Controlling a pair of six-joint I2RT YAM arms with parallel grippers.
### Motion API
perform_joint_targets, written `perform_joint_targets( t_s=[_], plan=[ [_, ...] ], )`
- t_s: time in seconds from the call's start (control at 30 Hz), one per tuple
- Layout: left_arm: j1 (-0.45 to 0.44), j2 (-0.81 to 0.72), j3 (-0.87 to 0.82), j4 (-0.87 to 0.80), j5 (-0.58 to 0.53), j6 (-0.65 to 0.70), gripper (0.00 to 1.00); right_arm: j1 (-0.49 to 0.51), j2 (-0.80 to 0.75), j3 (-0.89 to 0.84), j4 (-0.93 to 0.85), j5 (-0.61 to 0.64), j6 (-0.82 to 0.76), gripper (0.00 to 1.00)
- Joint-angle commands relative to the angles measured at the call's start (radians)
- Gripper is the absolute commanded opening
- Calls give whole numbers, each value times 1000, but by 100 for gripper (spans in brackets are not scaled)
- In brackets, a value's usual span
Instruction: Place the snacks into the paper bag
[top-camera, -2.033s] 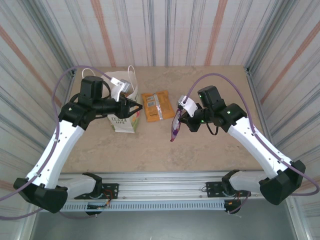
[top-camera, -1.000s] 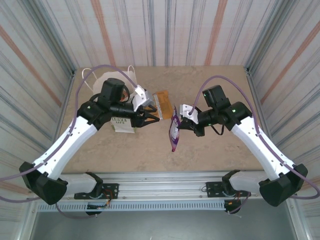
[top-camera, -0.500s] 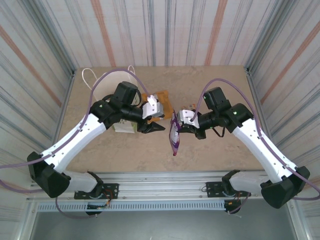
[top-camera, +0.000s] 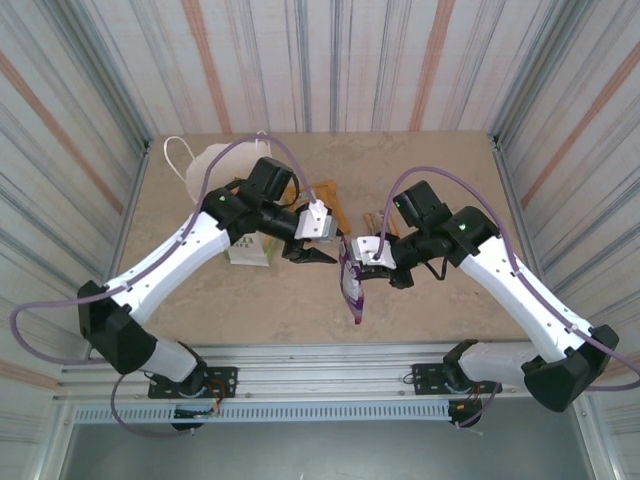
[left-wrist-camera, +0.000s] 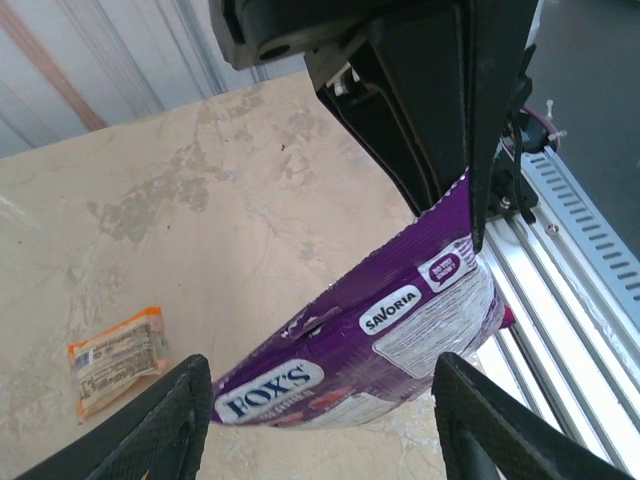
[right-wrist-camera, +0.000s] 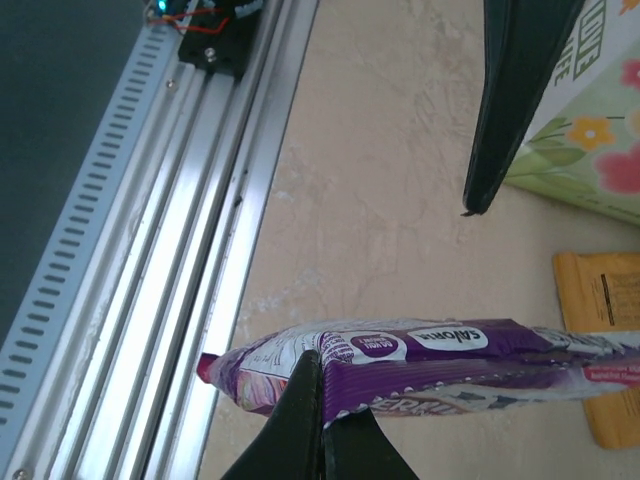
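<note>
While right hand (top-camera: 362, 262) pinches purple packet (top-camera: 351, 285), left hand (top-camera: 322, 255) beside it, fingers (left-wrist-camera: 165, 425) parted

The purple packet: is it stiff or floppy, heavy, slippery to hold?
The purple packet is probably light: the right claw carries it by one pinched edge. It looks puffy and slightly bent, so likely soft, not stiff. Its glossy film may slip.

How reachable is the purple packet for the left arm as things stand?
Probably yes: the left hand has its open fingers either side of the purple packet, which hangs from the shut right hand, with nothing between them.
</note>
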Motion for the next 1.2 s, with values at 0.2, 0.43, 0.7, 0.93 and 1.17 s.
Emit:
perform_joint_targets(
  t_s=[0.2, 0.43, 0.7, 0.93, 1.17],
  plan=[
    [-47, 80, 73, -98, 1, 195, 63, 26, 12, 59, -68, 55, -66, 0],
    [-63, 130, 101, -101, -14, 215, 54, 30, 11, 63, -72, 92, -80, 0],
    [-73, 145, 103, -133, -45, 246, 34, 29, -7, 50, -37, 97, -82, 0],
    [-73, 113, 84, -80, -85, 182, 0, -8, -60, -34, 62, 99, -30, 3],
    [-73, 74, 71, 4, -168, -30, 0, -72, -178, -212, 279, 106, 193, 39]
  ],
)
